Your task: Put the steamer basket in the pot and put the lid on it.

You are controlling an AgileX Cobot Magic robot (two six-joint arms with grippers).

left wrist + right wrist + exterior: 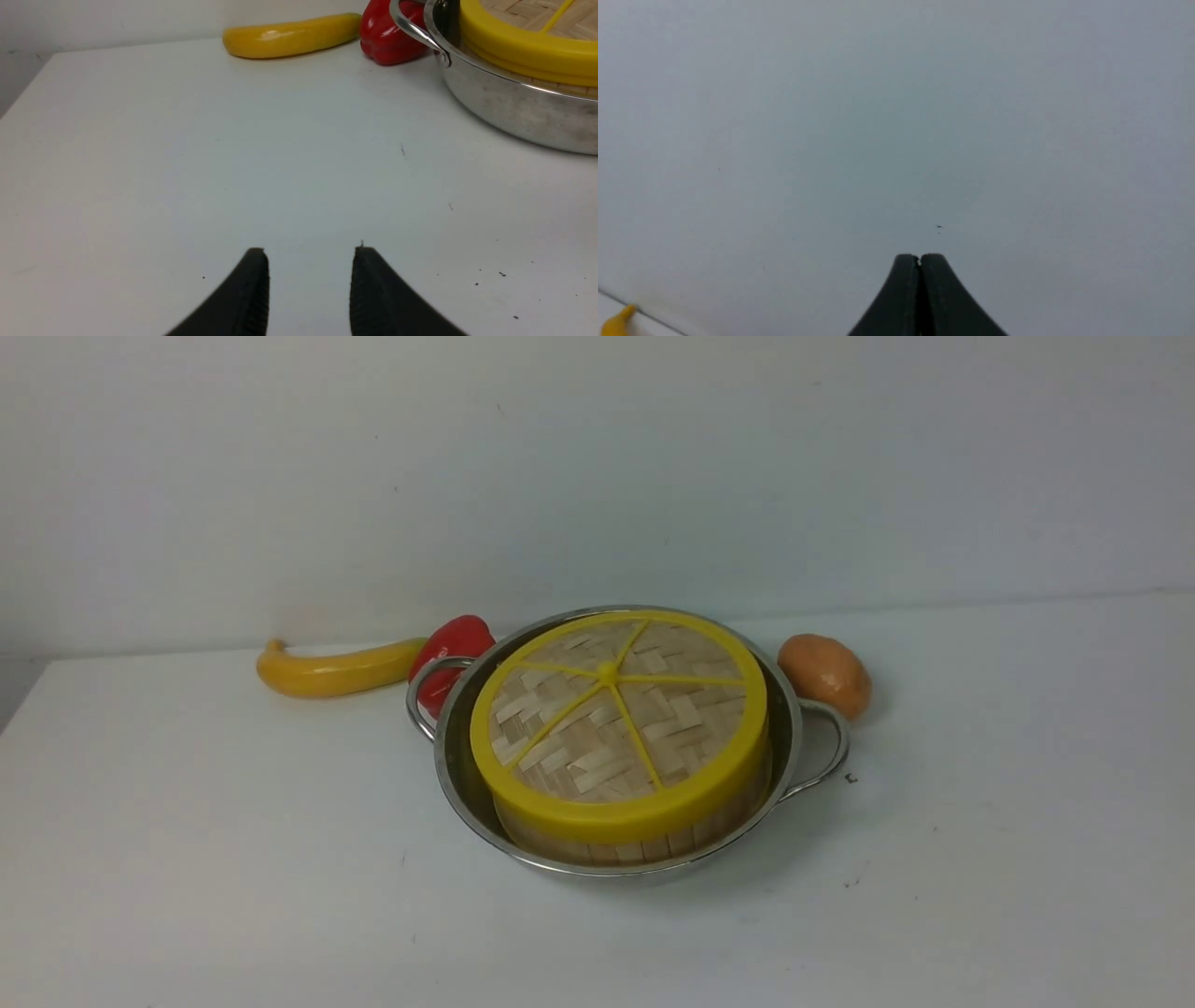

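Steamer basket sits in the pot with the lid on top. Left pincer is spread and empty; right pincer is pressed together.

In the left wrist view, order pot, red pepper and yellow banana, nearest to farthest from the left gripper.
1. pot: nearest the left gripper.
2. red pepper, behind the pot's handle, and yellow banana, beside it: too close to call.
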